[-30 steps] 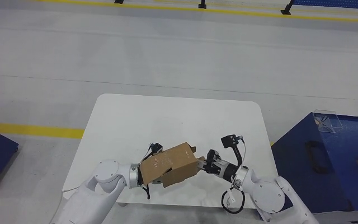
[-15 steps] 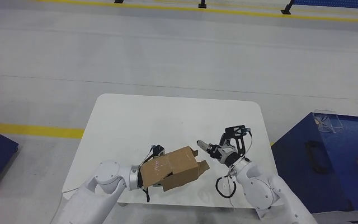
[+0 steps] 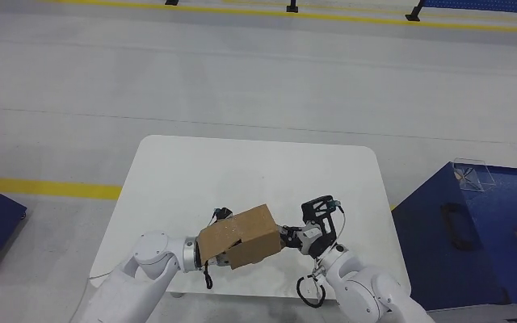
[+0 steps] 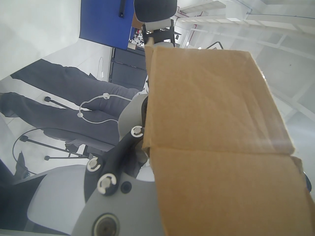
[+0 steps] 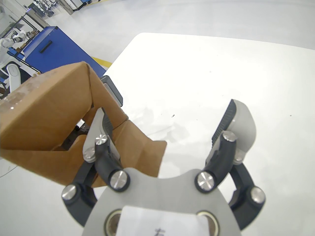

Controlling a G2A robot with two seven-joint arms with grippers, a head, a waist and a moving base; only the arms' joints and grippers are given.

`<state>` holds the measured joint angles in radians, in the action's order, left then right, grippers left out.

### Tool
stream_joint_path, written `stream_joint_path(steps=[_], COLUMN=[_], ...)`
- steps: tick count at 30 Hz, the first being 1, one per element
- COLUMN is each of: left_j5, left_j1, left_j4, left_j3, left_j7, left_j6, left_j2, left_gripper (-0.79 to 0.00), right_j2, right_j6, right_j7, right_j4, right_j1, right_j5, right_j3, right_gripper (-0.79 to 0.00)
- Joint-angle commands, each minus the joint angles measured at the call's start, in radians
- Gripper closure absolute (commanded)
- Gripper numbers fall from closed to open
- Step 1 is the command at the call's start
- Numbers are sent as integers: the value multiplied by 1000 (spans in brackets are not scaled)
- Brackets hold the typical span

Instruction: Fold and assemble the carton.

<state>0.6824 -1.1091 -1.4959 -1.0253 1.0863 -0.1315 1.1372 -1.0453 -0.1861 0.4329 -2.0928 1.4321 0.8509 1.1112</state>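
**Around the job: white worktop, grey floor, blue cabinets**

A white worktop [image 3: 242, 174] with rounded corners lies under the right tool [image 5: 167, 110] and stretches away beyond it. A few dark specks dot it just ahead of the tool. Past the worktop's edge, on the tool's right, stands a blue cabinet [image 3: 460, 234] with a small clear plastic stand [image 3: 468, 174] at its far corner. Well to the tool's left, off the worktop, a yellow floor line [image 3: 56, 189] crosses the pale grey floor [image 3: 258, 73]. Far ahead of the tool runs another yellow line [image 3: 242, 11], with black barrier feet [image 3: 292, 8] on it. A second blue cabinet [image 5: 49, 47] with a black handle stands on the floor beyond the worktop's left corner.
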Motion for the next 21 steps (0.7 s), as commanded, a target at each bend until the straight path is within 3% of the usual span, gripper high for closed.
stream_joint_path(steps=[1,7,13,18,21], left_j5=[1,8,72,107,106], left_j1=[4,10,13,16,18], left_j4=[2,0,21,28,30], left_j3=[3,1,-8,-18,-19], left_j7=[2,6,53,81,91], left_j6=[-3,-12,-26,-9,1], left_j2=[1,1,3,4,4], left_gripper=[0,0,0,0,0], right_j2=[-3,-8,-3,1,0], right_j6=[-6,-19,-9,13,25], right_j7=[3,9,5,44,118], right_j4=[-2,-20,-35,48,102], right_j1=[-9,-4,42,65,71], right_j5=[9,3,-82,-212,-255], right_j3=[-8,17,128,239,230], right_gripper=[-785,-785,-785,-785,-785])
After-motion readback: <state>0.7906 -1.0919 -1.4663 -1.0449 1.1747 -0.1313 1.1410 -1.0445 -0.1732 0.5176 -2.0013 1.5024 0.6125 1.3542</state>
